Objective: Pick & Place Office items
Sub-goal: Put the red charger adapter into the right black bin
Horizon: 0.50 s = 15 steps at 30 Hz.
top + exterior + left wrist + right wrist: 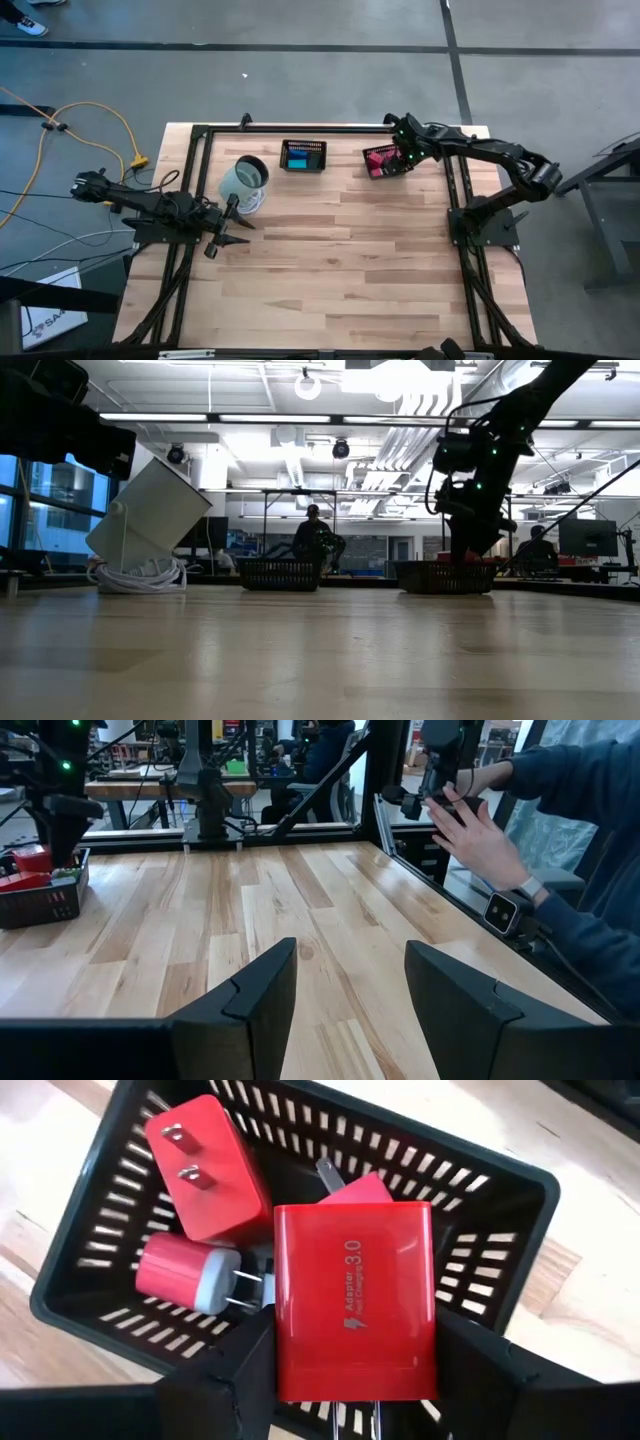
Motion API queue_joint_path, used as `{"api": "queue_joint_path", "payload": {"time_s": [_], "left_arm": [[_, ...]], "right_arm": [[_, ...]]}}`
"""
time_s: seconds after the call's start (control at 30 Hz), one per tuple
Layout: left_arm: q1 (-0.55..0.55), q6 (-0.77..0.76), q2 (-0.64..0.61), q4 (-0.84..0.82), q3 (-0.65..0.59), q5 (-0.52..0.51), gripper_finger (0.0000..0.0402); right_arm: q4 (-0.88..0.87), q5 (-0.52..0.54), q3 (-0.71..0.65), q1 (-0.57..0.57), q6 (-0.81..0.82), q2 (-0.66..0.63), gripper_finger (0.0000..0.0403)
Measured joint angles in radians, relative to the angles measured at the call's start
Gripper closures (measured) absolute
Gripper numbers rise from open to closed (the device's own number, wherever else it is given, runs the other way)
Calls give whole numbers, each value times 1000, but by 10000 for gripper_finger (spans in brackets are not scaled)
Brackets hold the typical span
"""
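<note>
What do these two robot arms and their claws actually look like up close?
Both arms are dark, jointed tubes mounted on black frames at the table's sides. The right arm has small green lights glowing near its wrist, and dark cables run along it. Each ends in a claw of two matte black, blocky fingers with angled, wedge-like faces: the left claw shows this best, and the right claw is built the same.

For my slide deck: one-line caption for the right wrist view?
Right claw holds a red charger over the black basket containing other red chargers.
</note>
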Motion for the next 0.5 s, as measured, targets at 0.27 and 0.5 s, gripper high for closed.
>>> {"api": "queue_joint_path", "payload": {"time_s": [0.27,0.5], "left_arm": [[0,0,0,0,0,0,221],[0,0,0,0,0,0,221]], "right_arm": [[43,-4,-22,0,-1,0,198],[43,-9,-22,0,0,0,190]]}}
